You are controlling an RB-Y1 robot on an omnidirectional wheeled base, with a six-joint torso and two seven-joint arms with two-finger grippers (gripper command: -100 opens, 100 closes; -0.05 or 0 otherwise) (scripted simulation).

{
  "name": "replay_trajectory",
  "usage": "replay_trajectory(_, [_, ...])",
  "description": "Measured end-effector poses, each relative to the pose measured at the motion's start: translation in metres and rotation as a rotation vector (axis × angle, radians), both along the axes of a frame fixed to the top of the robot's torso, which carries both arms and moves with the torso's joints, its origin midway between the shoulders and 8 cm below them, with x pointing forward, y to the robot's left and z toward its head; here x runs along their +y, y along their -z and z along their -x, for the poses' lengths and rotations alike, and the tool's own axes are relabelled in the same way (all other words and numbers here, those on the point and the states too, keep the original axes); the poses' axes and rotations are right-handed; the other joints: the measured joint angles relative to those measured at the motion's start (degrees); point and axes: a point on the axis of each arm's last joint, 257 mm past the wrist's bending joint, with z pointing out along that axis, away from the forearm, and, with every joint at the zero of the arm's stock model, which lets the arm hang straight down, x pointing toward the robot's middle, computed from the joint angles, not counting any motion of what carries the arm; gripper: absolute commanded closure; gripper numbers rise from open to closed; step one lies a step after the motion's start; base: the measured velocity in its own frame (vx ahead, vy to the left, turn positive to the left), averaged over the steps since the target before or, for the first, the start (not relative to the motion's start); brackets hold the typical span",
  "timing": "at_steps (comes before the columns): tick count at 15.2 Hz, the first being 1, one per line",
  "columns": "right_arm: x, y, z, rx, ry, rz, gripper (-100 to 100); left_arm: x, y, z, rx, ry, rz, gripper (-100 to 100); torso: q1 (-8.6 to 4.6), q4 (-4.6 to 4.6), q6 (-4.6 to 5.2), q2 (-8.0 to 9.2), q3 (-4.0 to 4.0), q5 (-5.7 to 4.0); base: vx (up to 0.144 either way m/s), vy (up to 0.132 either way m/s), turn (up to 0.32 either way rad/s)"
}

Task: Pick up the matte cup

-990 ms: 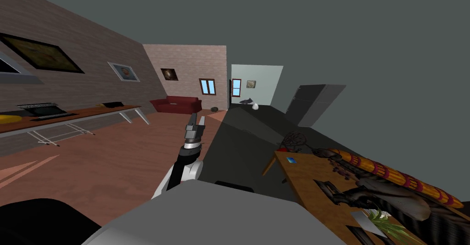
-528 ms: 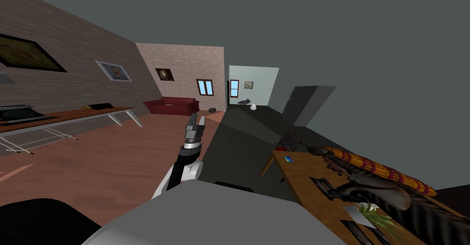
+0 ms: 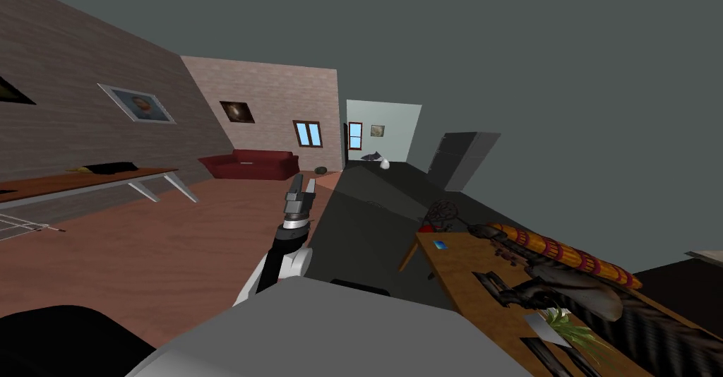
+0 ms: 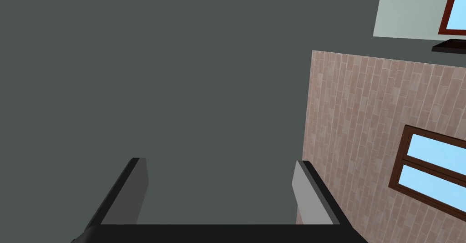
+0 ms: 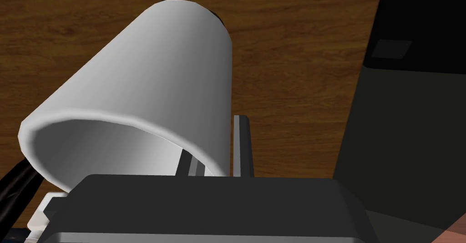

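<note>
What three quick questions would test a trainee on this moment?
1. True or false: the left gripper is shut on something.
2. What lies behind the white cup in the right wrist view? A) brown wooden surface B) red cushion C) window pane
3. Fill in: the right gripper pinches the cup's ____, one finger inside, one outside.
Key: 1 false; 2 A; 3 wall.

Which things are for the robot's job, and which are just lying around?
For the job: white cup, pinched by the right gripper; wooden table beyond it.
Just lying about: red sofa, small blue card, striped roll, green plant; left gripper, open.
</note>
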Motion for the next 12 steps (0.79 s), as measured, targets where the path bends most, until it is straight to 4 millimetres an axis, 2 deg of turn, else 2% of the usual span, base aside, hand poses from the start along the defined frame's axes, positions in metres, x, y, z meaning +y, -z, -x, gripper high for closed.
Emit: replay_trajectory(12, [-0.003,-0.012,-0.001,-0.002,-0.087,0.007,100,0.0,0.0,0.0,0.0,0.0,0.0,0,0.2,0.02,0.08,0.03,0.02,0.22,0.068,0.001,-0.107])
